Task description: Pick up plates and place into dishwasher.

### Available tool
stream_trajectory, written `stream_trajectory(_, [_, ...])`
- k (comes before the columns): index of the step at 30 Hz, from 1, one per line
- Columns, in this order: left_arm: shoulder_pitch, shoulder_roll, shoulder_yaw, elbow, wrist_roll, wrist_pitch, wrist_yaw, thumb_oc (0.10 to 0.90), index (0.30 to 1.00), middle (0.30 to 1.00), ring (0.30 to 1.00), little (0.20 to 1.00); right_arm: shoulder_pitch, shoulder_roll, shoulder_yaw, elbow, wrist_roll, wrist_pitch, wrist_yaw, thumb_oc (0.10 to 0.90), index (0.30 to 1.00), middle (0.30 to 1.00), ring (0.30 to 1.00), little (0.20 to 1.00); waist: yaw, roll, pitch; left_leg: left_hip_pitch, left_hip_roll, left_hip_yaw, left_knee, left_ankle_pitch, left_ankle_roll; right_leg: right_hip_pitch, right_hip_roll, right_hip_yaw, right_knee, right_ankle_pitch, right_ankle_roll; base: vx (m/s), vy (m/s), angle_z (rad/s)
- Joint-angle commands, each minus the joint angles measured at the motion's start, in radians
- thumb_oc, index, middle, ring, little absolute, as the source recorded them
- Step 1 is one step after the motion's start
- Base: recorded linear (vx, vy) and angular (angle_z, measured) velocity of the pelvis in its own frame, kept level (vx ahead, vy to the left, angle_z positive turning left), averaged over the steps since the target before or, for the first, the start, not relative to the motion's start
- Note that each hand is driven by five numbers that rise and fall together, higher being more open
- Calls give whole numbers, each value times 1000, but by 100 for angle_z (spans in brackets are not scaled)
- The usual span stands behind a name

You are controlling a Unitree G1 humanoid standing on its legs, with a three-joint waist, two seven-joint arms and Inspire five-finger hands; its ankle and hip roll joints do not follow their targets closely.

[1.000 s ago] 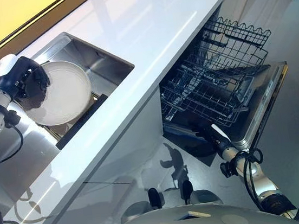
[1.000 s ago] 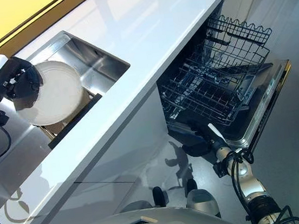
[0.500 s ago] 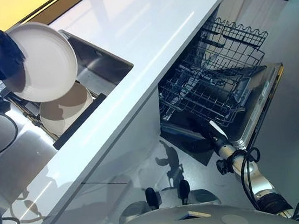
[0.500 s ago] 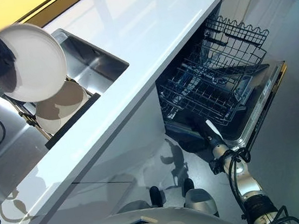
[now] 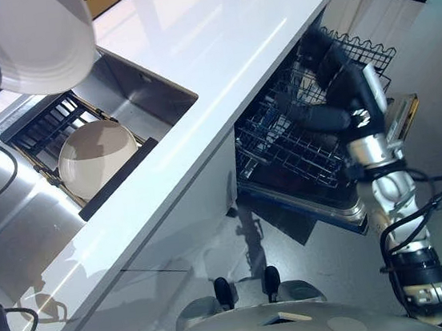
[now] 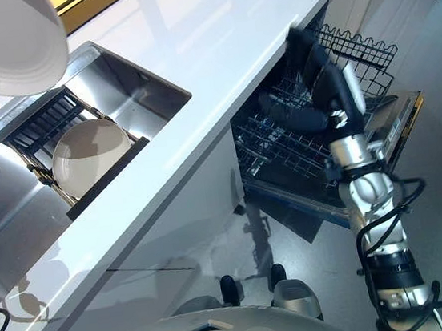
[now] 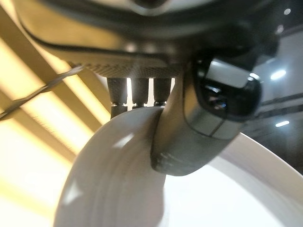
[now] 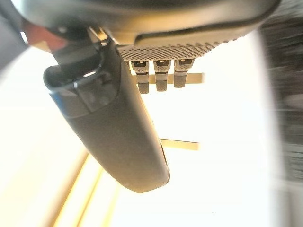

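A white plate (image 5: 32, 39) is held raised above the sink (image 5: 155, 89), pinched at its rim between the thumb and fingers of the left hand (image 7: 199, 118). The open dishwasher (image 5: 399, 139) lies well apart from it, across the white countertop (image 5: 212, 29) and lower, toward the robot's right, so the plate would have to be carried over the counter edge and down to the wire rack (image 5: 322, 133). The right hand (image 5: 335, 79), with fingers extended and nothing grasped, is seen just in front of that rack and is much the nearer to it. A second plate (image 5: 97, 152) rests in the dark drying rack (image 5: 47, 130) inside the sink. The counter edge is judged the main obstacle.
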Motion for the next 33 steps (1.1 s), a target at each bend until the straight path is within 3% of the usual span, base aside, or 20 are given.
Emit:
stream_trajectory(1, [-147,21,21,8,66,5,102,100,300,300,300,200,-98,-58,-44,-138,-4,-111,-34,800,900,900,900,900,-19,11,-113,-22,-33,-53,1,-72,14,-37,21,-18,204,-134,39,-6,-23,-5])
stream_trajectory(4, [-179,9,-23,2,75,16,104,100,300,300,300,200,-136,-64,-34,-153,61,-83,29,800,900,900,900,900,-19,7,-121,-21,-33,-57,1,-71,13,-35,24,-18,205,-137,36,-3,-8,-1])
stream_trajectory(10, [-251,-34,-113,1,88,37,106,100,300,300,300,200,-211,-40,50,-187,206,58,132,800,900,900,900,900,-11,-4,-129,-20,-33,-67,1,-69,9,-27,25,-28,201,-140,32,0,0,0])
stream_trajectory(12, [-288,-66,-165,10,100,42,132,100,300,300,300,200,-258,-18,106,-186,207,86,102,800,900,900,900,900,-3,-9,-132,-21,-33,-74,1,-66,6,-22,25,-35,197,-144,29,-6,-11,2])
stream_trajectory(18, [-329,-171,-261,35,141,35,191,100,300,300,300,200,-321,73,190,-164,198,82,1,800,900,900,900,900,7,-14,-136,-18,-31,-83,1,-64,4,-14,27,-46,197,-147,28,5,-14,8])
stream_trajectory(29, [-283,-315,-314,13,187,8,193,100,300,300,300,200,-292,175,226,-156,172,84,-116,800,900,900,900,900,7,-16,-140,-17,-27,-83,1,-64,6,-9,33,-42,188,-149,26,1,-1,0])
stream_trajectory(33, [-251,-342,-336,4,230,-21,203,100,300,300,300,200,-270,181,233,-126,199,128,-137,800,900,900,900,900,4,-19,-138,-15,-26,-81,1,-64,7,-8,36,-39,187,-148,24,8,-1,0])
